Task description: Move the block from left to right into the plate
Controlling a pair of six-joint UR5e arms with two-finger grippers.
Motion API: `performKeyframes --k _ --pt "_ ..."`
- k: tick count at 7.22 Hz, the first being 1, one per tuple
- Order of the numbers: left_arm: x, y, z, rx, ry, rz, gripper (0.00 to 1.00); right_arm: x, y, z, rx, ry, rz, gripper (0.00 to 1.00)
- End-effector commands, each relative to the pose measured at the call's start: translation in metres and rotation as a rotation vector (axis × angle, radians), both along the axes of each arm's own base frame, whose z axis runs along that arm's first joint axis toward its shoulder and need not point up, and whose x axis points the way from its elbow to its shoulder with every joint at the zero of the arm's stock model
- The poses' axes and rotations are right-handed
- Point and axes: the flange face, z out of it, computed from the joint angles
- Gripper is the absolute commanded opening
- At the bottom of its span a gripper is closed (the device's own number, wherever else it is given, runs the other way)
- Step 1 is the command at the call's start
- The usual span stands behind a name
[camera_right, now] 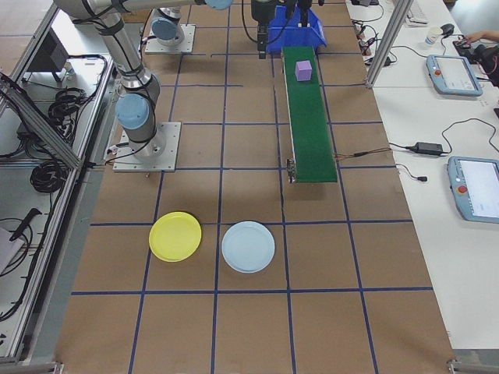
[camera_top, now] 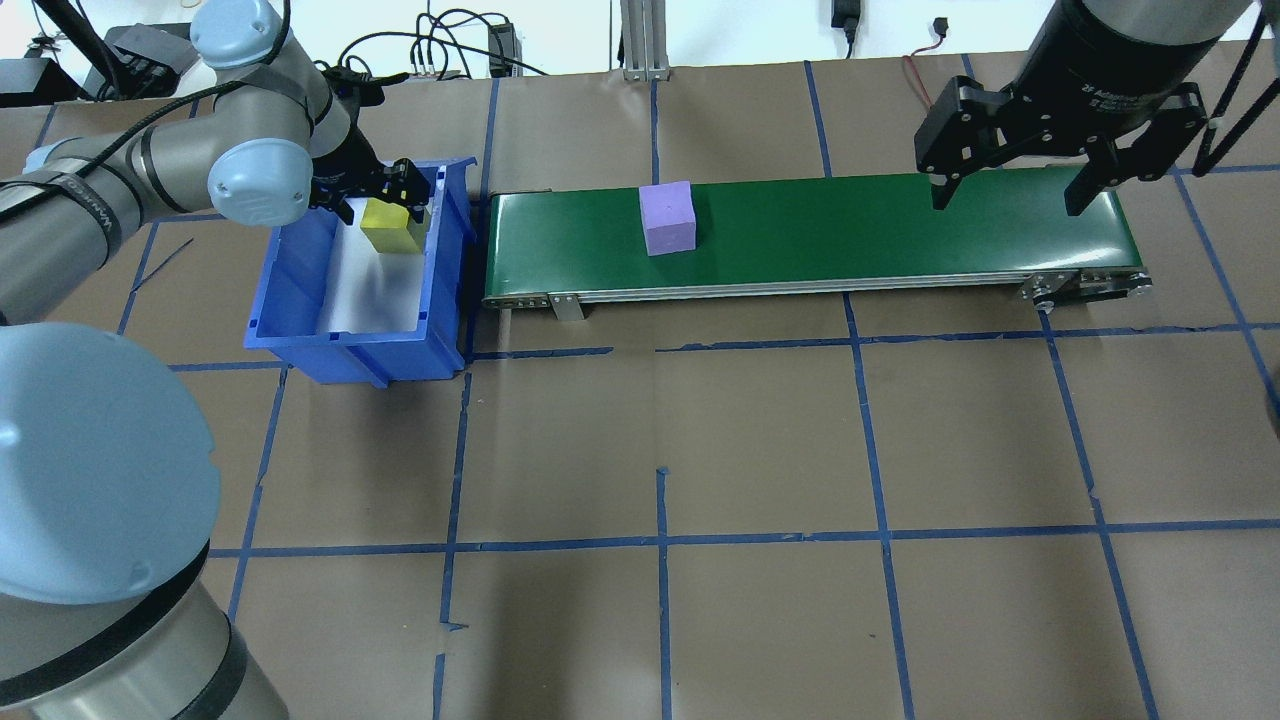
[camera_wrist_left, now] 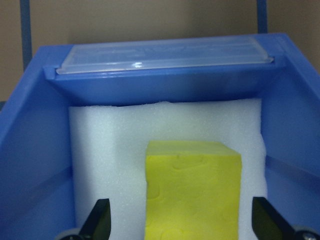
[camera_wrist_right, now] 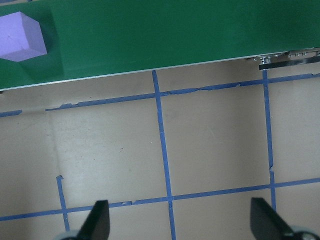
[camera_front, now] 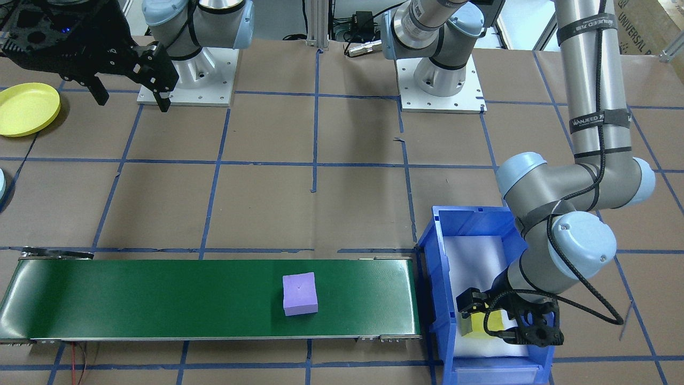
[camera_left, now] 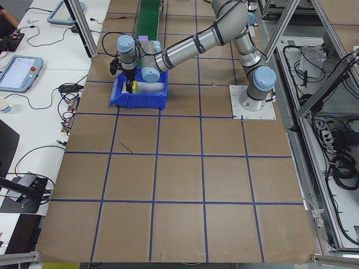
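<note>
A yellow block (camera_wrist_left: 192, 190) rests on white foam inside the blue bin (camera_wrist_left: 30, 150). My left gripper (camera_wrist_left: 182, 225) is lowered into the bin (camera_top: 350, 345) and stands open, one finger on each side of the yellow block (camera_top: 390, 228) with gaps between. A purple block (camera_top: 668, 218) sits on the green conveyor belt (camera_top: 850, 225), left of its middle in the overhead view. My right gripper (camera_top: 1010, 195) hangs open and empty above bare table beside the belt. The pale yellow plate (camera_right: 175, 236) lies on the table beyond the right end of the belt, also visible as plate (camera_front: 26, 108).
A light blue plate (camera_right: 248, 246) lies beside the yellow one. The two arm bases (camera_front: 187, 80) stand on the robot's side of the table. Blue tape lines grid the brown table surface. The bin stands right against the belt's left end.
</note>
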Motion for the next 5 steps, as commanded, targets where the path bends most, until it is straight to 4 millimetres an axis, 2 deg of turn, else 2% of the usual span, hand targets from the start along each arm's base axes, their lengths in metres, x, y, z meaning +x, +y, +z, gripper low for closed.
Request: performKeyframes --k 1,2,3,4,5 --pt "0.000 0.000 -0.009 0.007 0.005 -0.003 0.72 0.000 0.000 0.000 0.000 -0.002 0.000 1.00" --pt "0.000 0.000 -0.005 0.001 0.006 -0.006 0.40 0.000 0.000 0.000 -0.001 -0.001 0.000 1.00" --pt "0.000 -0.002 0.018 -0.035 -0.001 -0.015 0.31 0.000 0.000 0.000 -0.001 -0.003 0.000 1.00" --pt "-0.004 0.003 0.053 -0.087 -0.006 -0.020 0.31 0.000 0.000 0.000 -0.001 -0.004 0.000 1.00" --pt "-0.015 0.013 0.101 -0.156 0.010 -0.027 0.31 0.000 0.000 0.000 -0.003 -0.004 0.000 1.00"
